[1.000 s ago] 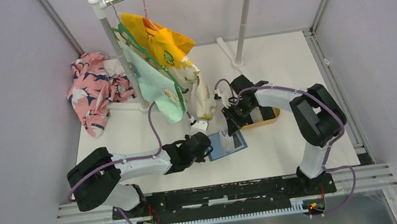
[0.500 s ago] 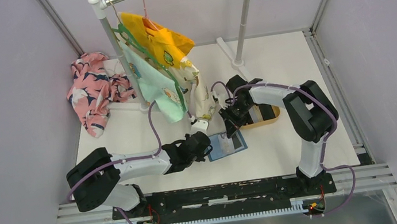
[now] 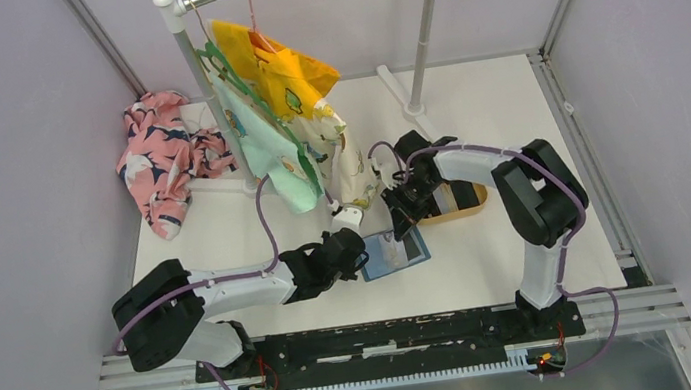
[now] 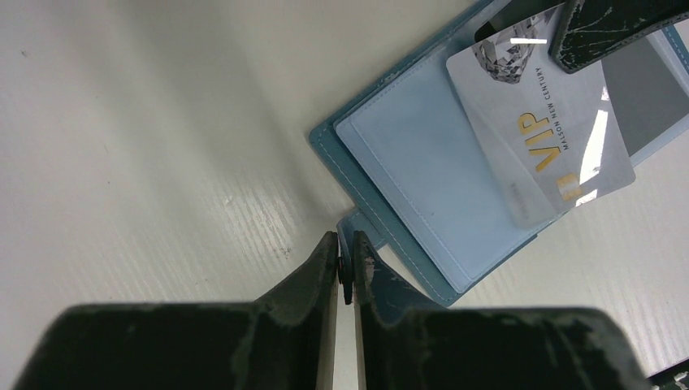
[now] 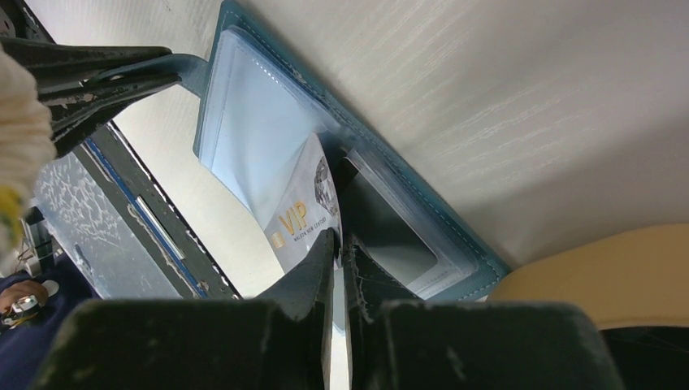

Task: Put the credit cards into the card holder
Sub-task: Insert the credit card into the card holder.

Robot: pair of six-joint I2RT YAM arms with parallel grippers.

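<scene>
The teal-blue card holder [image 3: 392, 255] lies open on the white table, pale blue slots facing up [image 4: 414, 162]. My left gripper [image 4: 345, 268] is shut on its snap tab [image 4: 352, 234] at the holder's near-left edge. My right gripper [image 5: 340, 244] is shut on a silver-grey credit card [image 5: 302, 213] with gold "VIP" lettering. That card [image 4: 540, 130] slants across the open holder [image 5: 260, 122], its leading end at the middle fold by a dark slot. In the top view the right gripper [image 3: 403, 222] sits at the holder's far-right corner and the left gripper [image 3: 360, 253] at its left edge.
A tan oval tray [image 3: 461, 202] lies just right of the holder, under the right arm, and shows beside the holder [image 5: 601, 276]. A clothes rack with hung garments [image 3: 275, 113] stands behind the holder. A pink floral cloth [image 3: 160, 154] is heaped at the far left.
The right gripper has barely moved and still holds the card at the open holder. The left gripper keeps its hold on the tab.
</scene>
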